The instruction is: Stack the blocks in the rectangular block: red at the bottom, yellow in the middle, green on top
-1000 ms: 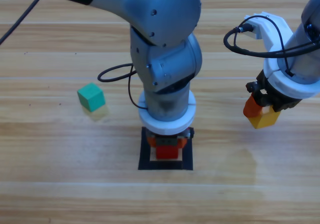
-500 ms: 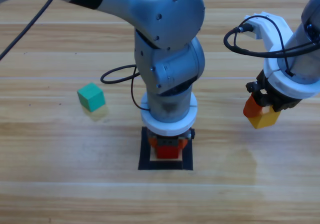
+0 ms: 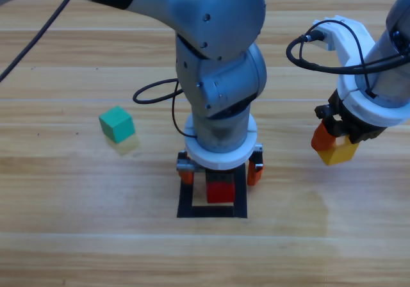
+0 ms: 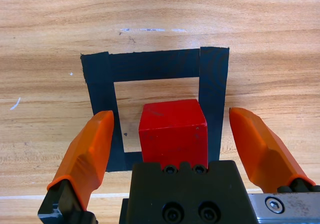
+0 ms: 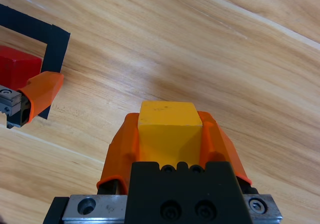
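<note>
Red cube sits inside the tape rectangle, w/ your left gripper spread wide around it, not touching. Your right gripper clamps the yellow cube, well right of the rectangle; green cube lies far left.

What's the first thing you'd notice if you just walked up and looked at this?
The big grey left arm fills the middle of the high view, its left gripper wide open around the red cube, which sits inside the black tape rectangle. Off to the right, the right gripper holds the yellow cube clamped above the table. The teal-green cube sits alone on the wood at the left.
</note>
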You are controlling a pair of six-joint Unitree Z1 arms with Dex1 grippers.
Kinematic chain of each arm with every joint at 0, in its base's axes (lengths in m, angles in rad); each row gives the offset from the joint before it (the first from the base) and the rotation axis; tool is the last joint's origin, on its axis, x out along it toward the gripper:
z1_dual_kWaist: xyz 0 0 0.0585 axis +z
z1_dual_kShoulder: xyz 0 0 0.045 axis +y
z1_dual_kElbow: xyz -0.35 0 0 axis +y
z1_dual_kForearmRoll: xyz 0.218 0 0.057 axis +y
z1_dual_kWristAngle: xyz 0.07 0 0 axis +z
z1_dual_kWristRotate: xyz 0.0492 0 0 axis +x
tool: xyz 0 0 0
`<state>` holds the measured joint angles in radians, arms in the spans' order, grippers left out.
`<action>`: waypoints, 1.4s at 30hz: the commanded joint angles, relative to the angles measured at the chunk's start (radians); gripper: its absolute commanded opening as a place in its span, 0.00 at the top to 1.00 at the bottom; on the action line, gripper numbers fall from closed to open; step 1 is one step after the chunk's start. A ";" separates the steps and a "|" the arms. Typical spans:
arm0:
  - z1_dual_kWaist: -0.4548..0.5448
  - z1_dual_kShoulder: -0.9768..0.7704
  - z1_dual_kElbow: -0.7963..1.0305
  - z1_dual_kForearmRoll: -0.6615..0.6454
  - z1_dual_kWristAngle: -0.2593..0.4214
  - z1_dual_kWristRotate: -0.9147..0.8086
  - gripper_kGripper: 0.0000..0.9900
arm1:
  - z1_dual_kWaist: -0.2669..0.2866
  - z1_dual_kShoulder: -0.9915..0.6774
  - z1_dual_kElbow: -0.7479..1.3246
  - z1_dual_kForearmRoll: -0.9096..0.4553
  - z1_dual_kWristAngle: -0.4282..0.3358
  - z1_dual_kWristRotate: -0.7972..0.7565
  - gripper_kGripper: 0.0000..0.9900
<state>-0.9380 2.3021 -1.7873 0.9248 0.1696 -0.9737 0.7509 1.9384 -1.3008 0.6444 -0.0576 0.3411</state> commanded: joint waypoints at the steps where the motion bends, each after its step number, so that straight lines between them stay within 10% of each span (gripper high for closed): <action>1: -0.019 -0.012 0.013 -0.009 0.027 0.004 0.00 | -0.018 -0.042 0.018 0.005 0.018 0.004 1.00; 17: 0.105 -0.517 0.129 -0.032 0.229 0.132 0.00 | 0.114 -0.059 -0.084 0.153 -0.025 0.269 1.00; 28: 0.232 -0.745 0.315 -0.144 0.179 0.371 0.00 | 0.252 0.077 -0.318 0.273 -0.025 0.398 1.00; 42: 0.352 -0.770 0.371 -0.142 0.054 0.431 0.00 | 0.281 0.367 -0.655 0.423 -0.042 0.407 1.00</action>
<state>-0.6219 1.5428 -1.4418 0.7879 0.2345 -0.5637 1.0050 2.1925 -1.9241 1.0453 -0.0777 0.7472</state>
